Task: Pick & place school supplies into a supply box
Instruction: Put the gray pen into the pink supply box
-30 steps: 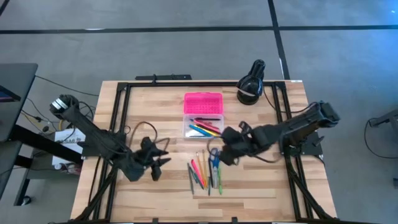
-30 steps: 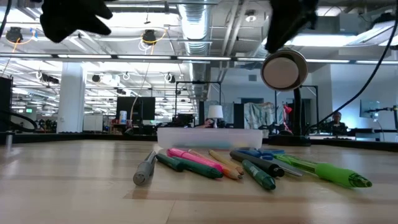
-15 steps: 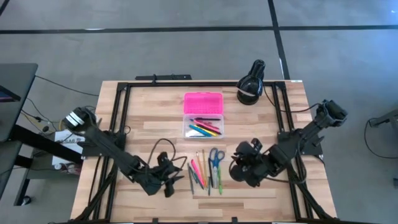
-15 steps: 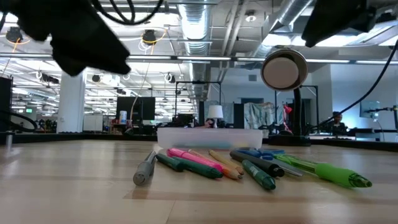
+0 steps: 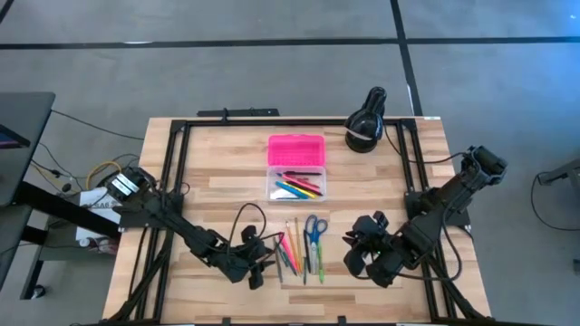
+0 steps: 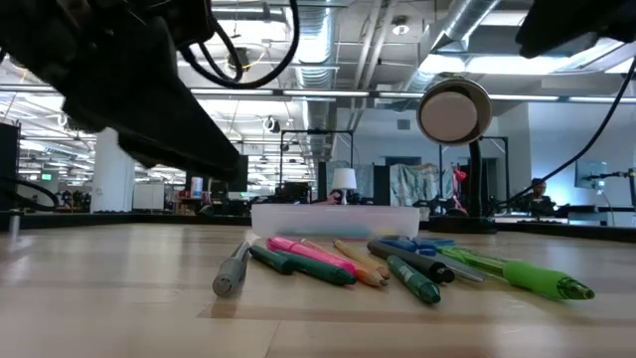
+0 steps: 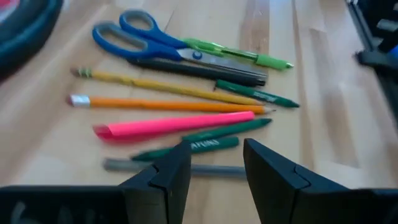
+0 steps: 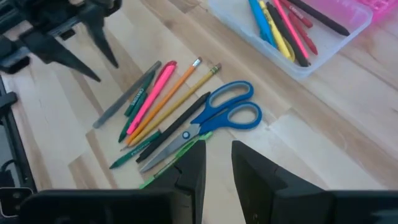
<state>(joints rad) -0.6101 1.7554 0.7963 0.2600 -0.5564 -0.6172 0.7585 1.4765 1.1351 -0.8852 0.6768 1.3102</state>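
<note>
Loose school supplies lie in a row on the table near its front: a grey pen [image 7: 124, 165], green markers [image 7: 205, 144], a pink highlighter [image 7: 174, 124], two pencils [image 7: 161, 104], a black marker, a green pen and blue-handled scissors [image 8: 227, 112]. The supply box [image 5: 296, 186] stands behind them, its pink lid [image 5: 296, 149] folded back, with several pens inside [image 8: 283, 22]. My left gripper [image 7: 217, 168] hangs open just left of the row, low over the grey pen. To the row's right, my right gripper [image 8: 217, 165] is open above the table and holds nothing.
A black round device [image 5: 365, 122] on a stand sits at the table's far right corner. A black frame [image 5: 172, 172] runs along the table's left, right and far edges. Bare wood lies left of the pens and along the front edge.
My left gripper has come down and moved toward the table's near edge and right, up to the left end of the pen row. My right gripper has drawn back from over the scissors toward the table's right and near edge, turning as it went. The supplies have stayed put.
</note>
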